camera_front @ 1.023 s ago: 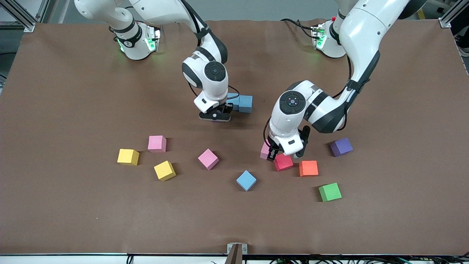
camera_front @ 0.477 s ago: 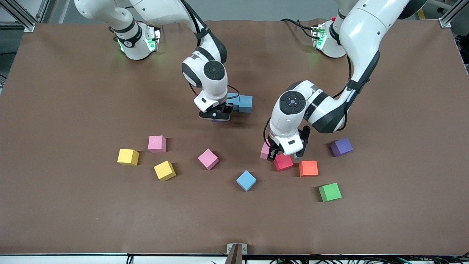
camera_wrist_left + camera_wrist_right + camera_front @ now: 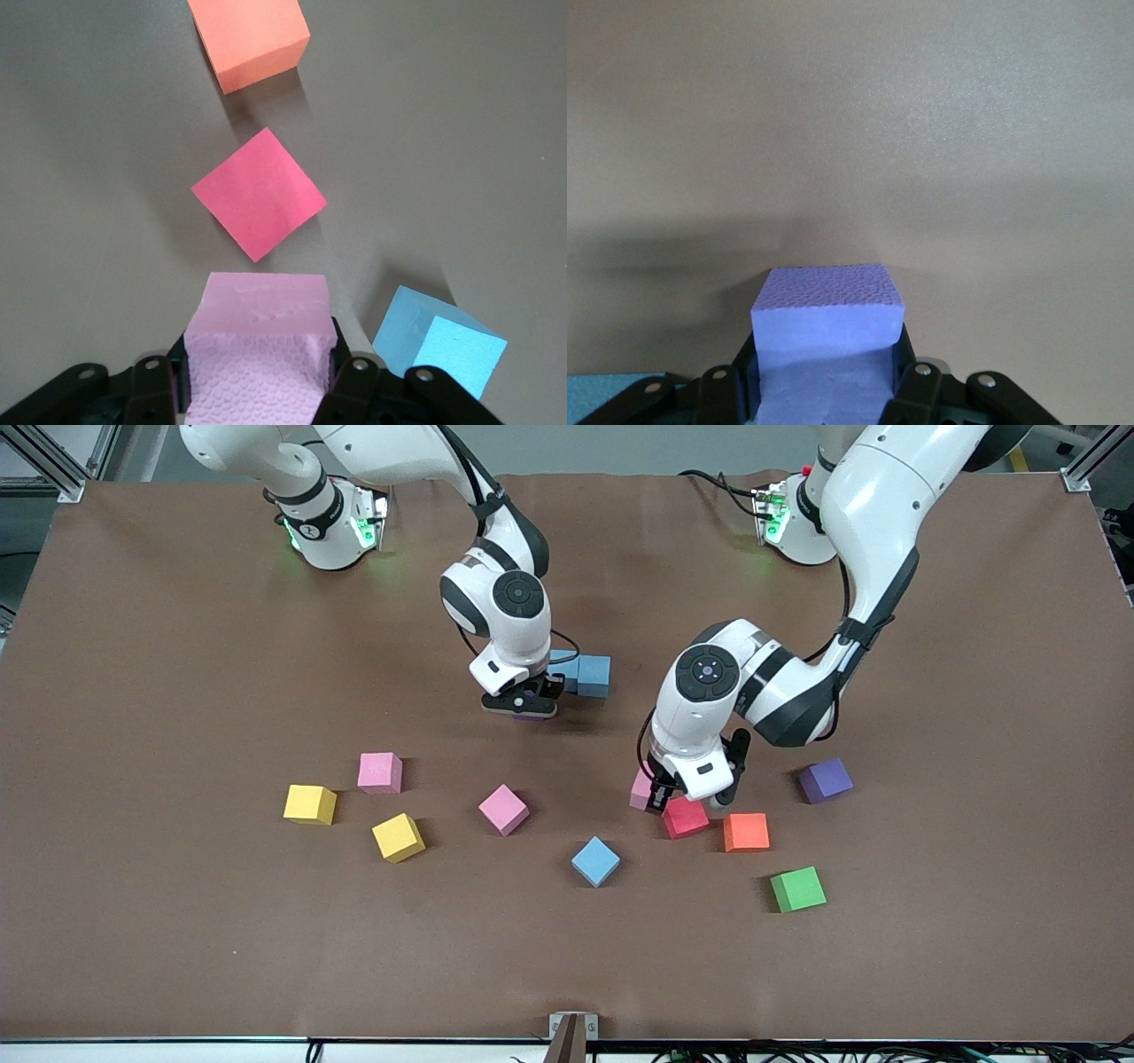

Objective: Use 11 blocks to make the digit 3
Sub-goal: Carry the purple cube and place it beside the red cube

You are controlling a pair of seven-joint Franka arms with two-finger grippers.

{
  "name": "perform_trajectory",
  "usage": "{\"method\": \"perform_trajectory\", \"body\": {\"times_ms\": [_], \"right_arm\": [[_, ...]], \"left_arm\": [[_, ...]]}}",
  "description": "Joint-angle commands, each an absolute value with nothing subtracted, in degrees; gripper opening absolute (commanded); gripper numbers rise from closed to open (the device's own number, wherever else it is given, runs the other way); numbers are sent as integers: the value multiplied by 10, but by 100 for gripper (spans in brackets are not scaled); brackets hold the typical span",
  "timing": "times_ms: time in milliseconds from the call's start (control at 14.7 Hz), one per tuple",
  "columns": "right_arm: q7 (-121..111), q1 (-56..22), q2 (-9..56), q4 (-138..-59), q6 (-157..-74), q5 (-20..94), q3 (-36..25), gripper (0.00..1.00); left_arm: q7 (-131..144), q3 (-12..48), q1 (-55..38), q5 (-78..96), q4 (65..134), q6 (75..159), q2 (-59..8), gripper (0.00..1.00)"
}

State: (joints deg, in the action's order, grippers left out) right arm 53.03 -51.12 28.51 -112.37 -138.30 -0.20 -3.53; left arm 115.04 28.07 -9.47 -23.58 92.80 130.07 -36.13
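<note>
My left gripper [image 3: 651,797] is shut on a pink block [image 3: 257,350] low over the table, beside a red block [image 3: 685,817] and an orange block [image 3: 746,832]. My right gripper [image 3: 524,707] is shut on a violet-blue block [image 3: 828,341] low over the table, next to two touching blue blocks [image 3: 586,674]. Loose on the table are a purple block [image 3: 825,779], a blue block [image 3: 594,861], two pink blocks [image 3: 503,809] [image 3: 380,772] and two yellow blocks [image 3: 309,804] [image 3: 398,837]. No figure of a 3 shows.
A green cube [image 3: 797,888] lies nearer to the front camera than the orange block. The brown table [image 3: 177,921] is bare along its front edge and at both ends.
</note>
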Motion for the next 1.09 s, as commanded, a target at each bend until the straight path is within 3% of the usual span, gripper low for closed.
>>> {"method": "perform_trajectory", "body": {"times_ms": [0, 818, 1023], "right_arm": [[545, -519, 274, -1138, -1390, -10, -37, 0], [544, -519, 277, -1138, -1392, -10, -37, 1], [544, -519, 277, -1138, -1391, -10, -37, 5]], "left_arm": [[1153, 283, -92, -243, 926, 1288, -355, 39], [1153, 283, -93, -243, 926, 1288, -355, 39], [1153, 283, -93, -243, 926, 1288, -355, 39]]}}
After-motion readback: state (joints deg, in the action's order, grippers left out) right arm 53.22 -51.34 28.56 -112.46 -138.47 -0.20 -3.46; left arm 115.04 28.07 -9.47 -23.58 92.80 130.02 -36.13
